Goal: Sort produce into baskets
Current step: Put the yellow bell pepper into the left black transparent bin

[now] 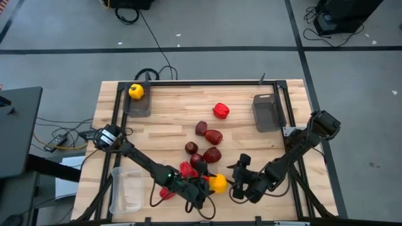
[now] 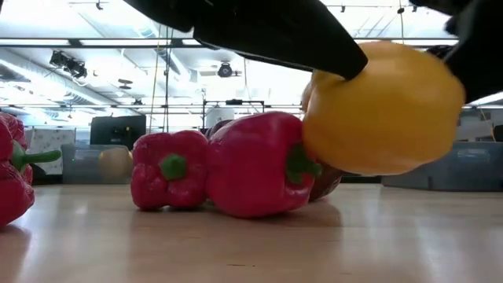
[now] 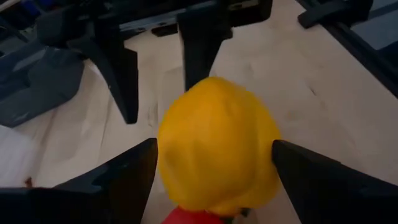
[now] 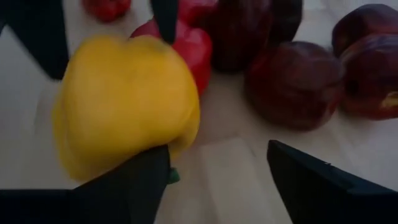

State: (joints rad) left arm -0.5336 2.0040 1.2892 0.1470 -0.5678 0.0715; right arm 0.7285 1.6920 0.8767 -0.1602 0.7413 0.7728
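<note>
Yellow pepper clamped between left tool fingers above the table.

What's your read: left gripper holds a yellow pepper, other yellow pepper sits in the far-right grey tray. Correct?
Wrong tray. The high view shows the other yellow pepper in the far-left grey tray. The left gripper does hold a lifted yellow pepper.

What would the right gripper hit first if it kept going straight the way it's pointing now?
Probably the yellow pepper held by the left gripper: it sits just ahead of the right gripper, against one finger, with maroon fruits farther on.
</note>
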